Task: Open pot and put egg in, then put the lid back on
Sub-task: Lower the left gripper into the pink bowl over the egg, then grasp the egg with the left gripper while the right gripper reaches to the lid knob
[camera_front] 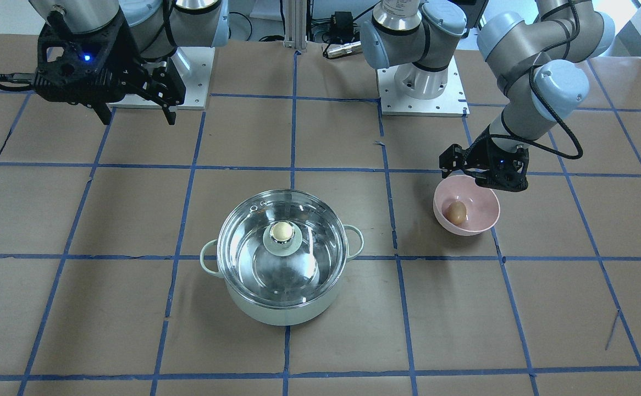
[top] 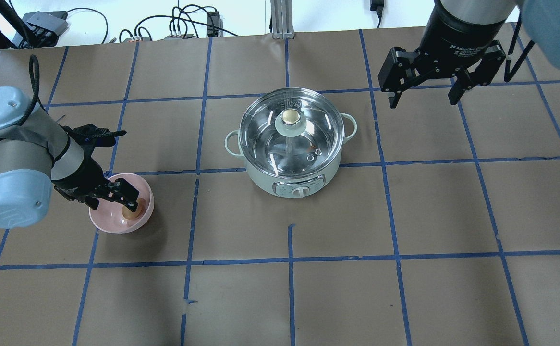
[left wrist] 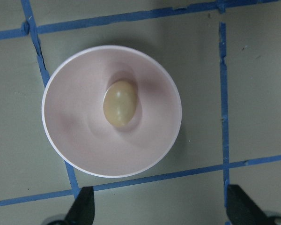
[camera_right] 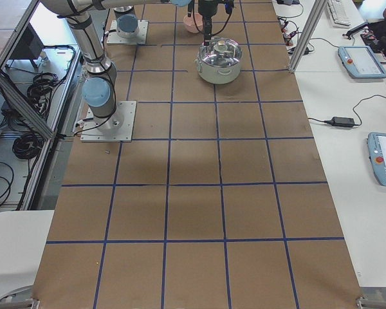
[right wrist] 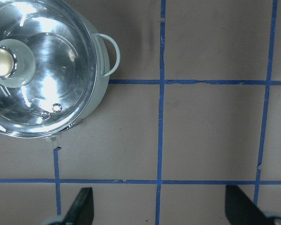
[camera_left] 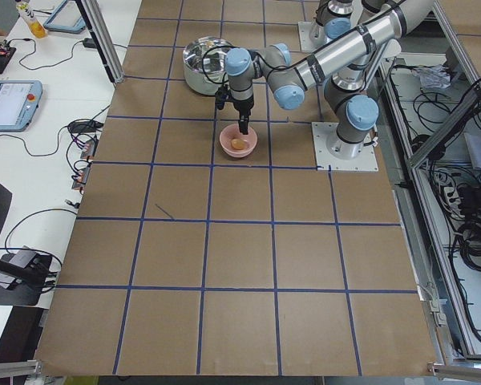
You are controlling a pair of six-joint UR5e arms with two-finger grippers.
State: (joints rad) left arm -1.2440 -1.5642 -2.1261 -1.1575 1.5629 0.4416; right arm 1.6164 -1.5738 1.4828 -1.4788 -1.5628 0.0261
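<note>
The mint-green pot stands mid-table with the glass lid on it, the cream knob at its centre. It also shows in the overhead view and at the top left of the right wrist view. The tan egg lies in a pink bowl. My left gripper hangs open just above the bowl; in the left wrist view its fingertips show below the bowl, clear of its rim, the egg untouched. My right gripper is open, empty and raised, away from the pot.
The table is brown paper with a grid of blue tape. The two arm bases stand at the robot's edge. The pot has a control knob on its side that faces the robot.
</note>
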